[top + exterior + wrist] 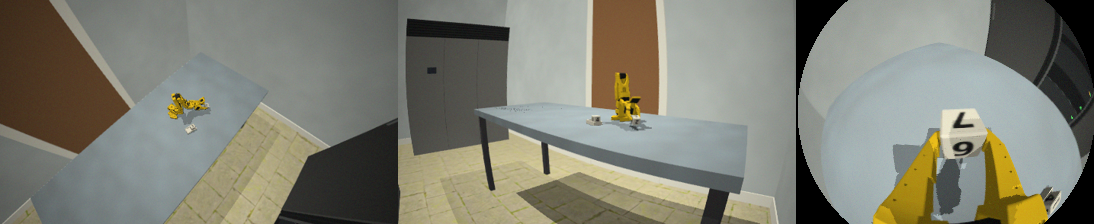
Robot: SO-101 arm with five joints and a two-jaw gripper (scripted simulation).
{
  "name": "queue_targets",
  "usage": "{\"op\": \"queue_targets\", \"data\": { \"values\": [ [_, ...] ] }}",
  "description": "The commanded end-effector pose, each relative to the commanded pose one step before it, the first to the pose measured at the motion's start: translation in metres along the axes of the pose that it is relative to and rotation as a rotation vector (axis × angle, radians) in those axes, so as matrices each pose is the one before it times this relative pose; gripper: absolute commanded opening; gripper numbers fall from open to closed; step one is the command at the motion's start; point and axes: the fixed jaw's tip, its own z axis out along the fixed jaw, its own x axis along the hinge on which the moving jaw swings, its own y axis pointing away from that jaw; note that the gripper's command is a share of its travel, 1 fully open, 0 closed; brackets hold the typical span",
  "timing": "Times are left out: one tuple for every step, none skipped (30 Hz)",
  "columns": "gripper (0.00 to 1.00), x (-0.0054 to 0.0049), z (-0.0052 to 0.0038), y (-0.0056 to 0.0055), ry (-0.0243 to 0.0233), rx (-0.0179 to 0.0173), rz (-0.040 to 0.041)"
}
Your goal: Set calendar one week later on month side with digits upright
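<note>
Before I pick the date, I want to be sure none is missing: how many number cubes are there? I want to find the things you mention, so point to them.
2: one between the gripper's [206, 104] [635, 119] [963, 137] fingers, one on the tray [189, 131] [593, 123].

A blue-grey bench [152, 152] [611, 133] [896, 90] with dark legs stands on a pale, yellowish tiled floor [213, 190] [512, 175], its shadow cast across the tiles. Behind it, a brown panel [49, 68] [626, 46] framed in off-white interrupts grey walls; a dark grey cabinet [351, 168] [459, 91] stands nearby.
</note>
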Motion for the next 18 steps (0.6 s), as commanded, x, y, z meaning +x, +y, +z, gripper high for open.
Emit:
{"op": "queue_targets", "data": {
  "values": [
    [0.0,-0.00614,0.00116,-0.00131,-0.03876,0.00481,0.01035],
    [0.0,0.00068,0.000264,-0.00002,0.0,0.0,0.0],
    [0.0,0.0007,0.000263,-0.00001,0.0,0.0,0.0],
    [0.0,0.00068,0.000245,-0.00002,0.0,0.0,0.0],
    [0.0,0.00061,0.000218,-0.00001,0.0,0.0,0.0],
    [0.0,0.0005,0.000174,-0.00001,0.0,0.0,0.0],
    [0.0,0.00037,0.000119,-0.00001,0.0,0.0,0.0],
    [0.0,0.00022,0.000076,0.0,0.0,0.0,0.0],
    [0.0,0.00009,0.000027,0.0,0.0,0.0,0.0],
    [0.0,0.00002,0.000005,0.0,0.0,0.0,0.0],
    [0.0,0.0,0.0,0.0,0.0,0.0,0.0],
    [0.0,0.0,0.0,0.0,0.0,0.0,0.0],
    [0.0,0.00001,0.000009,0.0,0.00001,-0.00002,-0.00002],
    [0.0,0.00009,0.000038,-0.00001,0.0,0.0,0.0],
    [0.0,0.00021,0.000092,0.0,0.0,0.0,0.0],
    [0.0,0.00035,0.000146,-0.00001,0.0,0.0,0.0],
    [0.0,0.00048,0.000206,-0.00001,0.0,0.0,0.0],
    [0.0,0.00059,0.000243,-0.00001,0.0,0.0,0.0]
  ]
}}
